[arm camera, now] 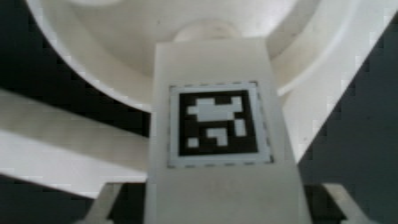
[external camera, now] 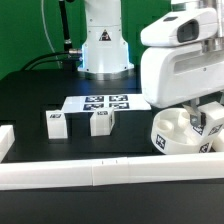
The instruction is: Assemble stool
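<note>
The stool's round white seat (external camera: 172, 140) lies at the exterior view's right, hollow side up. A tagged white leg block (external camera: 199, 120) stands upright in it, and my gripper (external camera: 201, 110) comes down over this leg from above. In the wrist view the leg (arm camera: 214, 110) fills the middle and runs down toward the seat's curved inside (arm camera: 98, 50). My gripper (arm camera: 217, 208) has a finger along each side of the leg, closing on it. Two more leg blocks (external camera: 57, 122) (external camera: 102, 122) stand loose on the black table to the left.
The marker board (external camera: 100, 102) lies flat behind the two loose legs. A long white rail (external camera: 100, 176) runs along the table's front, and another white piece (external camera: 7, 140) sits at the left edge. The robot's base (external camera: 103, 45) stands at the back.
</note>
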Motion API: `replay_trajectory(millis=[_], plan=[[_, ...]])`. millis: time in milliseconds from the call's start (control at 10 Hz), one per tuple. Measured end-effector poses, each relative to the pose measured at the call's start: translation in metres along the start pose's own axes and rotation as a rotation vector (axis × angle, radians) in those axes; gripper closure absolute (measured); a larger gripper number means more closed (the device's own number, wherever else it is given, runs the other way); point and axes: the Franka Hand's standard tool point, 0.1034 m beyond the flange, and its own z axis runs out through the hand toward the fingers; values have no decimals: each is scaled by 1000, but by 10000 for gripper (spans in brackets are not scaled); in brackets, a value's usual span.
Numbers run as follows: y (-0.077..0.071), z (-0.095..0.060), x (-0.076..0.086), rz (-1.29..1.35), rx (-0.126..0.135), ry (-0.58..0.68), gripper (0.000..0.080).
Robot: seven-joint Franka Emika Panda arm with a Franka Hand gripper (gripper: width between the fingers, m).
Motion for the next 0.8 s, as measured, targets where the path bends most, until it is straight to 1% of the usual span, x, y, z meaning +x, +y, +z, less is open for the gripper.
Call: replay_trajectory(millis=[200,300,400,600,700,800], plan=[[10,2,8,130,-4,-1,455],[16,1,10,217,-10,2,455],[19,1,9,320,-22,1,455],[27,-5,6,488,-66,28,455],[34,-8,2,649,-88,36,455],[41,-6,-3,801,-111,53,455]])
